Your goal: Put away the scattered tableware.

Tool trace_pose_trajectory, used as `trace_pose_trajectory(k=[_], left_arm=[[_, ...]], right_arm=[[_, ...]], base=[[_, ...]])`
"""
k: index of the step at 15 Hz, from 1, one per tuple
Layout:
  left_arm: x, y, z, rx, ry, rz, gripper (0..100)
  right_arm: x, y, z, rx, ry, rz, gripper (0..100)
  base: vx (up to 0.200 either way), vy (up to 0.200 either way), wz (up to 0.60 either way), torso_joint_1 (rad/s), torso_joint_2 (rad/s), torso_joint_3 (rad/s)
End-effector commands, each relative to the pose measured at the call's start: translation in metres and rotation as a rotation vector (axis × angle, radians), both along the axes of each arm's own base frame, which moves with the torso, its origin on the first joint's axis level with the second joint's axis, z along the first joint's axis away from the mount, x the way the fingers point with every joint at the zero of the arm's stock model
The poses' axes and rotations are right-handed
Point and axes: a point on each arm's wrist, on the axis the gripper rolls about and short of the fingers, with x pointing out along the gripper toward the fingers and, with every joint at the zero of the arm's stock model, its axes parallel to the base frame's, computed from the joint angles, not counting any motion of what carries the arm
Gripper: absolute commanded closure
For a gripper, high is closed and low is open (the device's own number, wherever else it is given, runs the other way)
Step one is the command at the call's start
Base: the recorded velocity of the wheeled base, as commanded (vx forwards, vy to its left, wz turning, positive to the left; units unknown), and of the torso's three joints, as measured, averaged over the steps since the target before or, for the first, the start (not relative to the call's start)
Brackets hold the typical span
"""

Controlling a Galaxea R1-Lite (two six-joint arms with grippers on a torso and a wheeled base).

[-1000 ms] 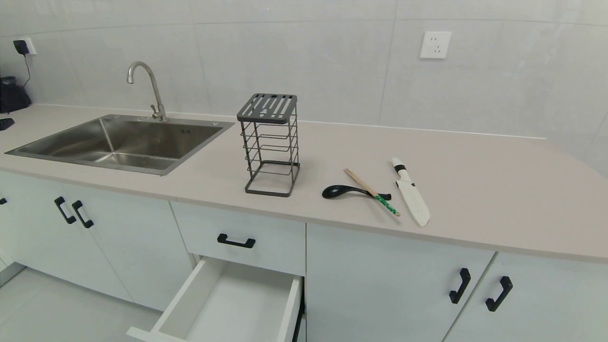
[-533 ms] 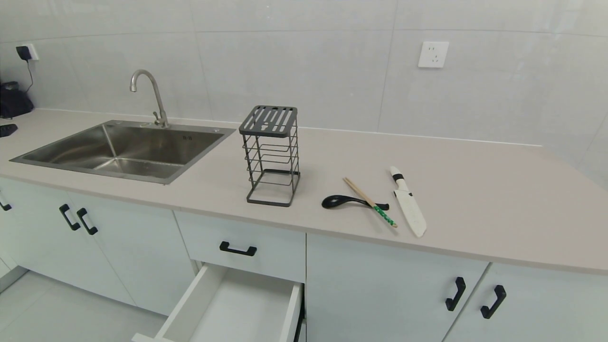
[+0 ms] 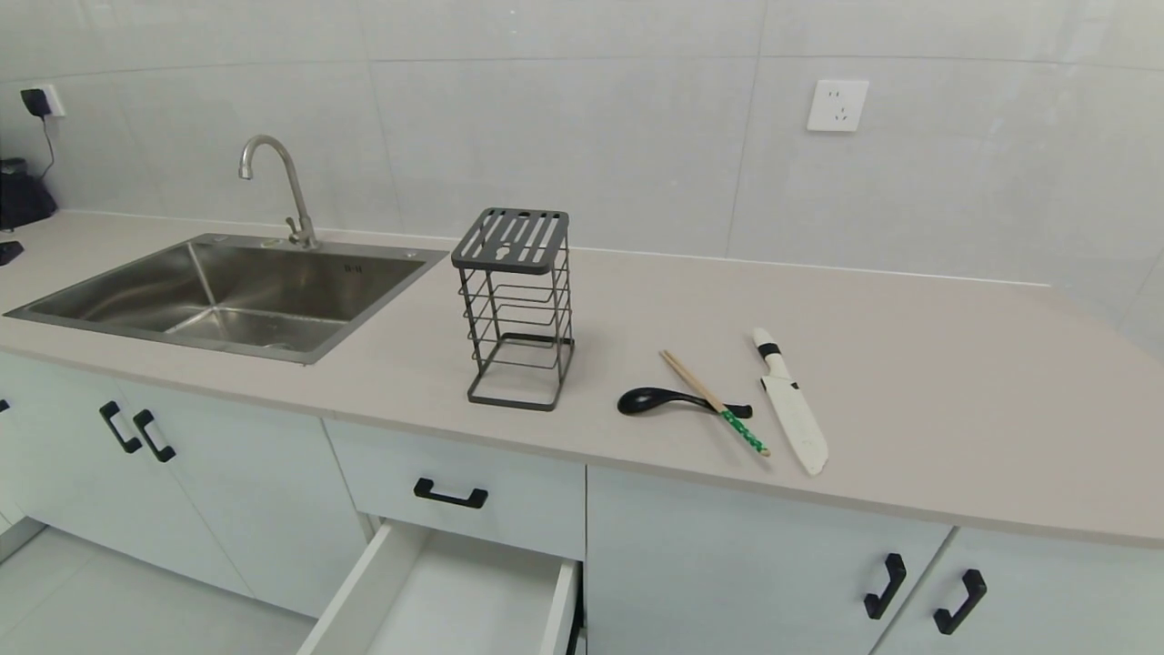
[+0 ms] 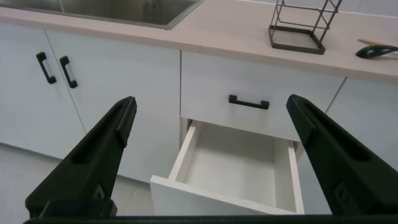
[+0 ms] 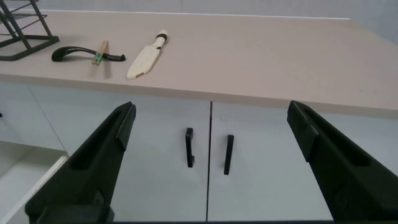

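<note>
On the beige counter [image 3: 909,364] lie a black spoon [image 3: 657,400], a pair of chopsticks [image 3: 714,402] with green ends crossing its handle, and a white knife [image 3: 791,405] with a black band. A dark wire rack [image 3: 516,309] with a slotted top stands left of them. My left gripper [image 4: 208,155] is open, held low in front of the cabinets above the open white drawer [image 4: 239,168]. My right gripper [image 5: 211,155] is open before the cabinet doors, below the counter edge; the spoon [image 5: 71,53], chopsticks [image 5: 99,55] and knife [image 5: 148,57] lie beyond it.
A steel sink [image 3: 227,291] with a curved tap [image 3: 277,177] sits at the counter's left. A shut drawer with a black handle [image 3: 450,496] is above the open one [image 3: 455,600]. Cabinet doors with black handles [image 3: 923,591] flank them. A wall socket [image 3: 837,105] is at the back.
The whole head view has shifted: the counter things now sit lower and look nearer, so the camera moved. The tableware and rack keep their places on the counter.
</note>
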Motion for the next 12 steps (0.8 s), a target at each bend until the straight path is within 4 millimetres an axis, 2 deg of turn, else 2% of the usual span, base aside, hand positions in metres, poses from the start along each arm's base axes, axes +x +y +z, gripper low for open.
trace_pose_trajectory(k=[1, 4, 7, 9, 12], left_arm=[[0.0002, 0.0000, 0.0000, -0.001, 0.002, 0.001, 0], [0.0002, 0.0000, 0.0000, -0.001, 0.002, 0.001, 0], [0.0002, 0.0000, 0.0000, -0.001, 0.002, 0.001, 0], [0.0002, 0.0000, 0.0000, -0.001, 0.002, 0.001, 0], [0.0002, 0.0000, 0.0000, -0.001, 0.002, 0.001, 0]], right_arm=[[0.0001, 0.0000, 0.0000, 0.000, 0.001, 0.000, 0], [0.0001, 0.0000, 0.0000, 0.000, 0.001, 0.002, 0], [0.0001, 0.0000, 0.0000, 0.000, 0.001, 0.000, 0], [0.0001, 0.0000, 0.0000, 0.001, 0.001, 0.000, 0], [0.0001, 0.0000, 0.0000, 0.000, 0.001, 0.000, 0]], base=[[0.000, 0.000, 0.00, 0.378, -0.09, 0.295], [0.000, 0.000, 0.00, 0.377, -0.10, 0.274], [0.000, 0.000, 0.00, 0.121, -0.03, 0.092], [0.000, 0.000, 0.00, 0.045, -0.10, -0.060], [0.000, 0.000, 0.00, 0.152, -0.42, -0.260]])
